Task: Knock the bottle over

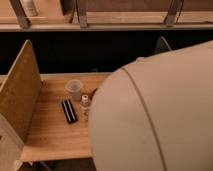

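A small bottle (pixel 85 104) with a white cap stands upright on the wooden table (pixel 50 132), right beside the edge of my large white arm housing (pixel 155 115). The housing fills the right half of the camera view and hides everything behind it. My gripper is hidden behind the housing and does not show. A clear plastic cup (pixel 74 88) stands just behind and left of the bottle.
A flat black object (pixel 69 110) lies left of the bottle. A wooden divider panel (pixel 19 95) stands along the table's left side. A dark gap and a ledge with metal posts (pixel 82 17) run along the back.
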